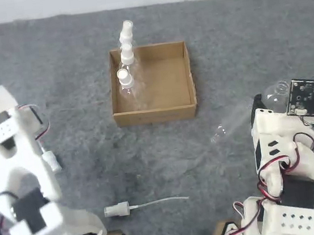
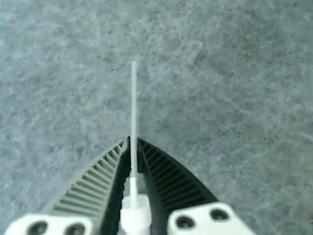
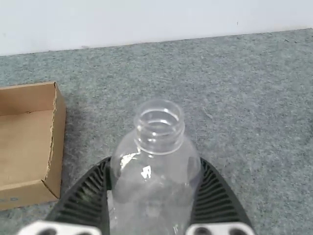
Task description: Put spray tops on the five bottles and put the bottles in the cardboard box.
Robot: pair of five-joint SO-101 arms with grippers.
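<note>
three capped bottles (image 1: 127,69) along box (image 1: 155,115) wall | left tool (image 2: 133,142) clamps spray top (image 2: 134,213) | right tool (image 3: 154,164) clamps open bottle (image 3: 159,132)

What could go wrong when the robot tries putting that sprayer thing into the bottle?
The spray top's long thin tube, held in the left pincer, might miss the bottle's small open neck or bend. The smooth clear bottle could also slip in the right pincer when pushed.

The left gripper (image 2: 133,147) has its dark, ribbed jaws pressed together on a white spray top (image 2: 133,208), whose body sits low between them. The top's thin white tube (image 2: 133,98) runs straight out past the jaw tips, over the grey fuzzy surface (image 2: 234,73).
</note>
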